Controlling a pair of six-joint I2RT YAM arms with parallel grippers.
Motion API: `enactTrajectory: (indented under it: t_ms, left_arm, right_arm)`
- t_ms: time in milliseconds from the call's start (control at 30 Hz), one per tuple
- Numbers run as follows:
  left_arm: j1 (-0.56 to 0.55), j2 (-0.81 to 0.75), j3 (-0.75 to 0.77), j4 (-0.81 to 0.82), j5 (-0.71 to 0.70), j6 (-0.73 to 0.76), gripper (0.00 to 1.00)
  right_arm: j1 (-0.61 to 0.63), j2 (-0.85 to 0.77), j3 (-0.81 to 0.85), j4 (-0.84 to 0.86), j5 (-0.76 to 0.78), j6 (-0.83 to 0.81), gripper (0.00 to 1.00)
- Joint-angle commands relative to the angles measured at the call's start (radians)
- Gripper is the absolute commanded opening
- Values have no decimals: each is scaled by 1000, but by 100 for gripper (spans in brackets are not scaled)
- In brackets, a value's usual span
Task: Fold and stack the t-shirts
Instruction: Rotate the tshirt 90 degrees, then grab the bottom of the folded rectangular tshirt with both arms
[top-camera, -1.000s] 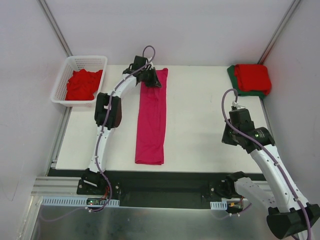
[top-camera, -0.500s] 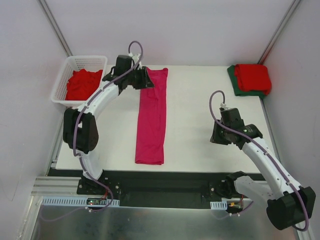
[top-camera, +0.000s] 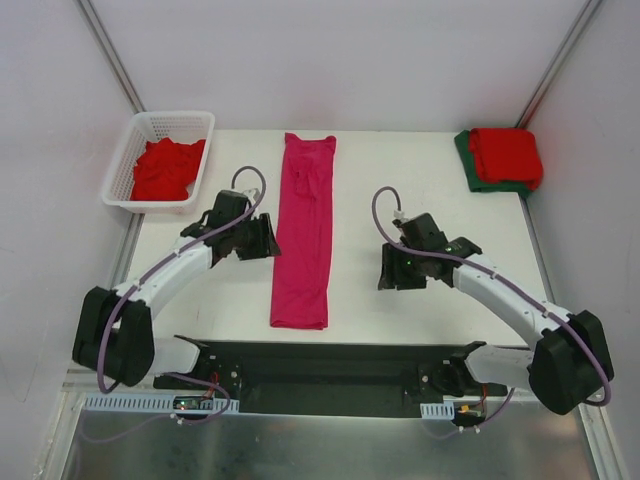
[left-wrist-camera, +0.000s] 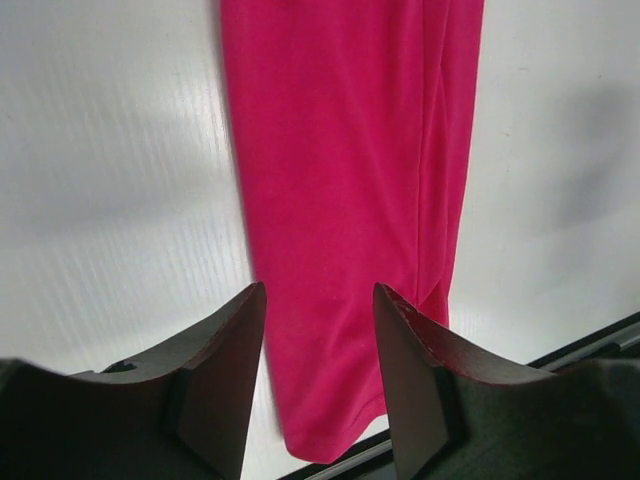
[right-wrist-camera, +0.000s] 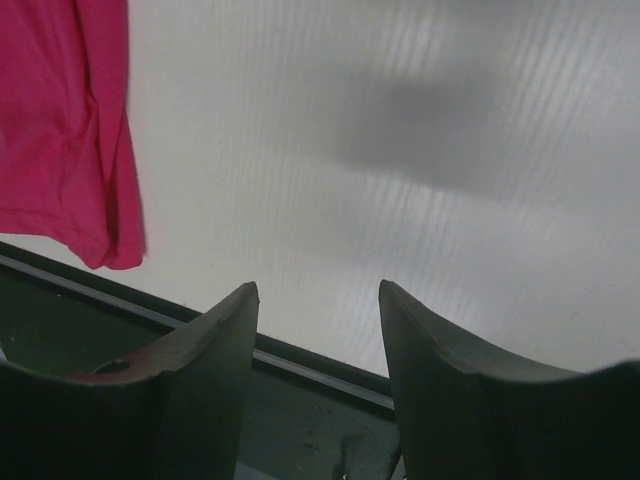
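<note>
A magenta-pink t-shirt (top-camera: 303, 235) lies folded into a long narrow strip down the middle of the table, neck end at the back. My left gripper (top-camera: 268, 240) hovers just left of the strip at mid-length, open and empty. In the left wrist view the strip's near end (left-wrist-camera: 345, 200) shows between and beyond the left gripper's (left-wrist-camera: 320, 300) spread fingers. My right gripper (top-camera: 390, 270) stands open to the right of the strip, apart from it. The right wrist view shows that gripper (right-wrist-camera: 318, 295) over bare table, with the shirt's near corner (right-wrist-camera: 70, 140) at the far left.
A folded red shirt (top-camera: 507, 153) sits on a dark green one (top-camera: 468, 160) at the back right corner. A white lattice basket (top-camera: 140, 135) at the back left holds crumpled red shirts (top-camera: 165, 168). The table's dark front rail (right-wrist-camera: 300, 355) runs close below both grippers.
The left arm has come back from the shirt's far end to its left side and opened. The right arm has swung left toward the shirt and opened too.
</note>
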Motion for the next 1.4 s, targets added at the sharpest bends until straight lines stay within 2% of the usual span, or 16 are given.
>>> enactTrajectory:
  t_ms: [0,167,300,433,700,1133,1367]
  left_arm:
    - [-9,-133,-100,-17,-66,-62,49]
    - [-20,-205,-175,-58,-71,-98,54]
    - [-55,-227,-215,-88,-80,-120,62]
    - [-130,-237,-255,-101,-106,-158,66]
    - [-231,-260,-341,-103,-137,-239,66]
    - [-259,-339,-436,-101,-164,-279,67]
    - [-259,-403,-467,-92,-184,-289,68]
  right_arm:
    - [89,50,50,114,-64,72,58]
    - [190,163,71,208,-115,135,63]
    - [253,225,102,252,-124,164,70]
    - [313,266,99,303,-147,201,73]
    - [359,314,54,372,-161,273,74]
    - [455,325,-59,455,-66,386,74]
    - [460,331,-189,646,-21,500,74]
